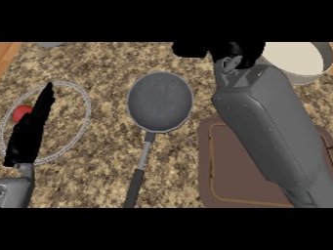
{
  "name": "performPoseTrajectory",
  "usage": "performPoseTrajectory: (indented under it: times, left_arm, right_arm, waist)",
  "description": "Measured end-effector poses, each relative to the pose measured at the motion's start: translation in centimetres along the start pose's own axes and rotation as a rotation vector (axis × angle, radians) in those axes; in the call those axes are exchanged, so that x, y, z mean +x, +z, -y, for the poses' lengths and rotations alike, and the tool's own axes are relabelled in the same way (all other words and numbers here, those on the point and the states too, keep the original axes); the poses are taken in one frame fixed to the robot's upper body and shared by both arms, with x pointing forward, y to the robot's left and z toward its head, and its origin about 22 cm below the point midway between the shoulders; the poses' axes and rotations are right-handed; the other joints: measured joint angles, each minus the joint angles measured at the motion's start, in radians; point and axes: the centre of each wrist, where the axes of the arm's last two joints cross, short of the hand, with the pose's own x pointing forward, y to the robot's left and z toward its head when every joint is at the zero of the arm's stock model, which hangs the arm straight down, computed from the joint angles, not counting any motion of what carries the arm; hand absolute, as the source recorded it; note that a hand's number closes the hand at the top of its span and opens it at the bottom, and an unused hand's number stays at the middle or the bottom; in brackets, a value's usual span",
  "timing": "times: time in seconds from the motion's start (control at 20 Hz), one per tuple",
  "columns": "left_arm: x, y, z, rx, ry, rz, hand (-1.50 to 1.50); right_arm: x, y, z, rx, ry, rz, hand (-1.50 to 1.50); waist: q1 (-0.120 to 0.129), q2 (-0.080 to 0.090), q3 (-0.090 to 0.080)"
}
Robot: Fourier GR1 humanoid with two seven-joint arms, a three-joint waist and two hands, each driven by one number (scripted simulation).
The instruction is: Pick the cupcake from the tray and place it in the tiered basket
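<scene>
Cupcake: not plainly visible; no cupcake shows on the bare part of the tray (226,166), which lies right of the frying pan (160,101), partly under the right forearm (270,132).
Right robot hand (223,49): beyond the pan and to its right, near the bench's far edge, just beside a white pot (302,77); it reads as a dark mass, so I cannot tell whether it is clenched, released or carrying the cupcake.
Left robot hand (32,129): left of the pan, released, fingers straight and pointing away, resting over the wire ring.
Tiered basket (90,112): probably the wire ring left of the pan; a red round thing (22,111) sits inside it, half hidden by the left robot hand.
Handling, as a judgement: light and soft, with a crushable top and a thin wrapper that may slip.
Where to hold: low around the wrapped base from opposite sides, kept upright, clear of the top.
Bench (96,63): speckled stone, carrying everything.
</scene>
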Motion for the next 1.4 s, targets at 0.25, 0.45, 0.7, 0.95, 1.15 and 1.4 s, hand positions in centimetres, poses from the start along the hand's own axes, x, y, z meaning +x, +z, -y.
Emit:
performPoseTrajectory:
  times: [0.25,0.45,0.7,0.95,1.15,1.4]
  left_arm:
    - [0.3,-0.3,0.2,0.006,0.0,0.004,0.0]
    - [0.2,-0.4,0.2,0.003,0.001,0.002,0.0]
    - [0.2,-0.6,-0.1,0.0,0.001,0.001,0.0]
    - [-0.2,-0.1,0.1,-0.001,-0.001,0.007,0.0]
    - [0.0,0.0,0.3,-0.003,-0.005,0.008,0.0]
    - [0.0,-0.1,-0.3,-0.011,-0.003,0.009,0.0]
  right_arm:
    - [-2.6,-2.6,-0.1,-0.041,0.147,-0.012,1.5]
    - [-4.9,-4.4,-0.1,-0.084,0.323,-0.043,1.5]
    - [-8.2,-6.8,0.5,-0.117,0.416,-0.072,1.5]
    - [-11.1,-8.4,1.1,-0.069,0.443,-0.053,1.5]
    - [-13.5,-8.6,0.4,0.001,0.406,-0.041,1.5]
    - [-16.6,-9.2,0.0,0.075,0.342,-0.053,1.5]
  waist:
    - [0.001,0.002,0.0]
    - [0.0,0.003,0.0]
    - [0.002,0.003,0.0]
    - [0.003,0.002,0.0]
    - [0.002,0.002,0.0]
    - [0.004,0.001,0.0]
